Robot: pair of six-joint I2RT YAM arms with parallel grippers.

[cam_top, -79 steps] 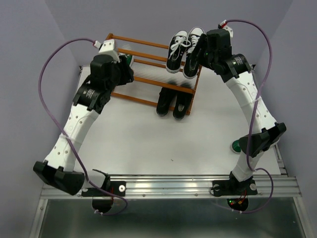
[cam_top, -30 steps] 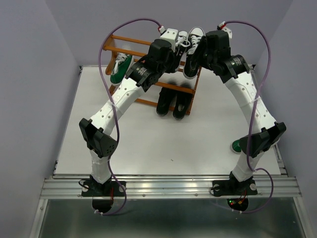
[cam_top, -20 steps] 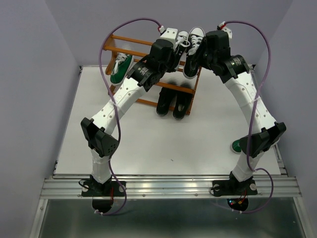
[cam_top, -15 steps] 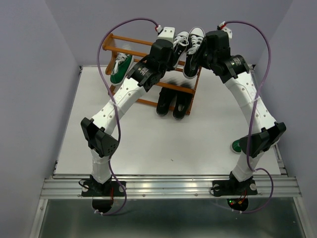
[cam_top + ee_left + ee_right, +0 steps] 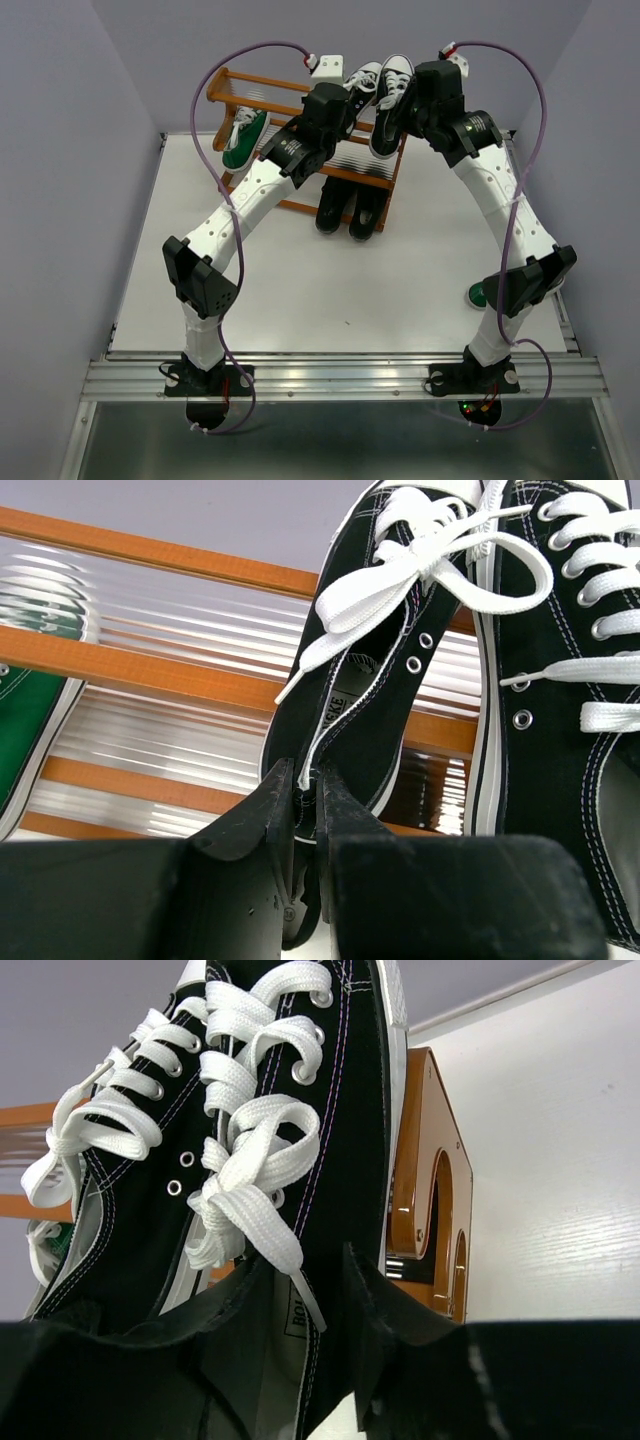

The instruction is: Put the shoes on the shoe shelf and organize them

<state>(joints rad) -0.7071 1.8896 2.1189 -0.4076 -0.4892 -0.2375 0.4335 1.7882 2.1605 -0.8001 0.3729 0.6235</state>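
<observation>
Viewing from above, the shoe shelf (image 5: 355, 160) stands at the far side of the table (image 5: 300, 290). Both arms reach to its right end, where two black sneakers with white laces lie side by side on the top tier. The inner sneaker (image 5: 360, 82) is at the left arm (image 5: 250, 195) and the end sneaker (image 5: 390, 100) is at the right arm (image 5: 495, 195). Below them, at the shelf's front, sits the plain black pair (image 5: 348, 210). One green sneaker (image 5: 243, 138) rests at the shelf's left end. Another green shoe (image 5: 477, 295) lies on the table, partly hidden by the right arm's elbow.

Left wrist view: the left gripper (image 5: 308, 800) is almost fully closed, its fingers (image 5: 262, 815) pinching the heel rim of the inner sneaker, which lies across the metal rods.

Right wrist view: the right gripper (image 5: 300, 1330) is set narrow, with the end sneaker's side wall between its closing fingers near the heel. The shelf's orange end frame (image 5: 432, 1190) stands just beside that sneaker.
</observation>
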